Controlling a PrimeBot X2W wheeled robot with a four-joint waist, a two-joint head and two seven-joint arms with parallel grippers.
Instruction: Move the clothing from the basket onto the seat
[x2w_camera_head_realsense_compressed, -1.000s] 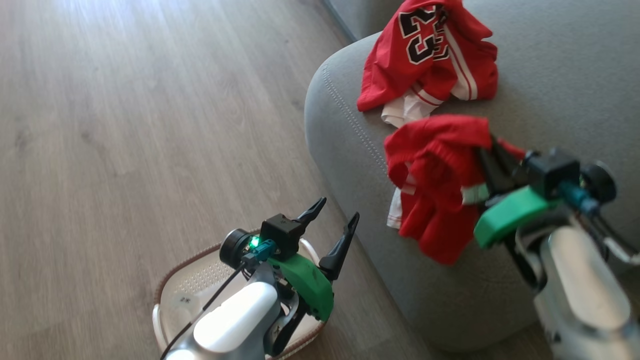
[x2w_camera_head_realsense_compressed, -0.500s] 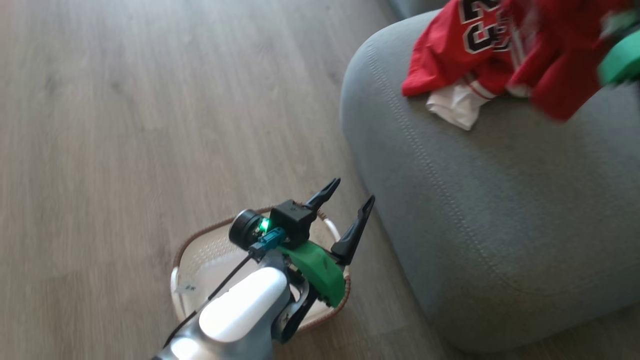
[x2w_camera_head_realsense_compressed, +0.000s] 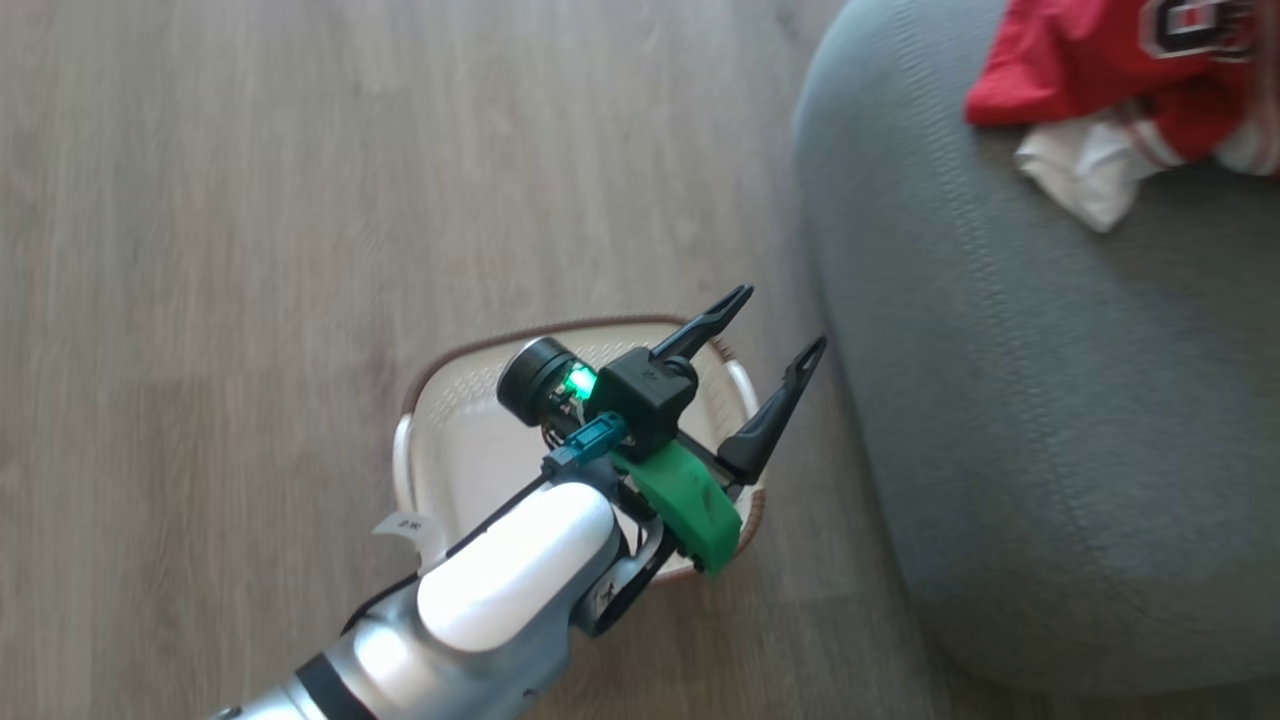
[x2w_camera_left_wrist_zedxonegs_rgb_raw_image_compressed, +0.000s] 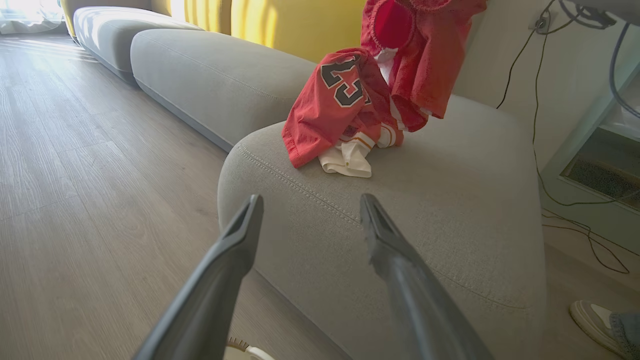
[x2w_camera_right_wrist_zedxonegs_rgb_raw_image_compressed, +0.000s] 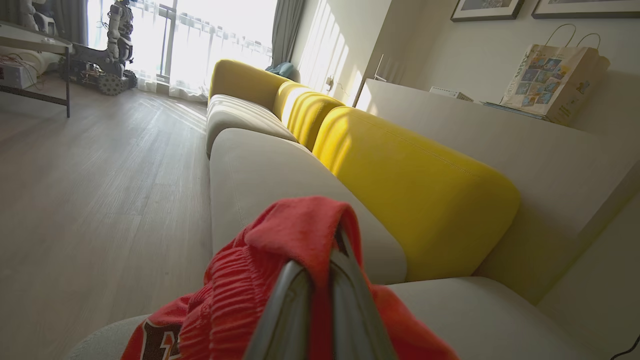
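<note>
My left hand (x2w_camera_head_realsense_compressed: 785, 316) sits near the centre of the head view, fingers spread wide with nothing between them. It hangs over the basket (x2w_camera_head_realsense_compressed: 470, 352), which stands on the wood floor (x2w_camera_head_realsense_compressed: 250, 250) just beside the rounded front of the seat (x2w_camera_head_realsense_compressed: 1050, 420). The part of the basket's inside that I can see past the arm is white perforated plastic. A small white tag (x2w_camera_head_realsense_compressed: 405, 522) lies at its lower left rim.

In the upper right corner of that view, a red jersey (x2w_camera_head_realsense_compressed: 1080, 50) with a black-and-white number lies crumpled on the seat. A white fold pokes out at the bottom of the heap.

From the left wrist view, the jersey (x2w_camera_left_wrist_zedxonegs_rgb_raw_image_compressed: 340, 100) is in the upper middle of the frame, resting on the seat (x2w_camera_left_wrist_zedxonegs_rgb_raw_image_compressed: 450, 210) beyond my open left hand (x2w_camera_left_wrist_zedxonegs_rgb_raw_image_compressed: 311, 197). A second red garment (x2w_camera_left_wrist_zedxonegs_rgb_raw_image_compressed: 425, 65) hangs down from the top edge, overlapping the jersey's right side. I cannot tell whether the two touch. A person's shoe (x2w_camera_left_wrist_zedxonegs_rgb_raw_image_compressed: 595, 320) rests on the floor in the lower right corner.

In the right wrist view, my right hand (x2w_camera_right_wrist_zedxonegs_rgb_raw_image_compressed: 320, 272) rises at the bottom centre, fingers pressed together and pinching a fold of the second red garment (x2w_camera_right_wrist_zedxonegs_rgb_raw_image_compressed: 280, 240), which drapes over the fingertips. The seat (x2w_camera_right_wrist_zedxonegs_rgb_raw_image_compressed: 500, 310) fills the lower right, and yellow back cushions (x2w_camera_right_wrist_zedxonegs_rgb_raw_image_compressed: 410, 190) run from there toward the upper left.
</note>
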